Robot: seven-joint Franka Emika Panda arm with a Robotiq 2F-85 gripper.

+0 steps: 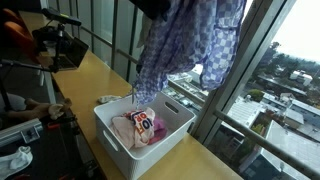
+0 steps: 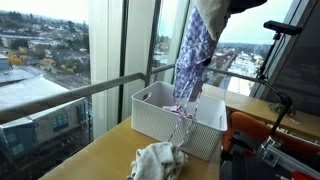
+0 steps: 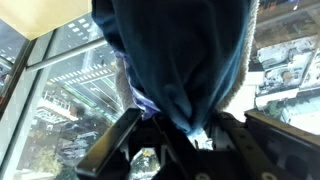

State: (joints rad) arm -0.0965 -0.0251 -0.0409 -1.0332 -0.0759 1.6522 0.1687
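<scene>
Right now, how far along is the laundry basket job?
Done: pink cloth lies in the white basket. In hand: claw shut on the patterned garment, hanging above the basket. Left, likely: lower and release it; white cloth lies on the table outside.

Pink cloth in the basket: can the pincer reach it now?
Probably not: the pincer is shut on the shirt, which hangs over the basket and pink cloth.
</scene>
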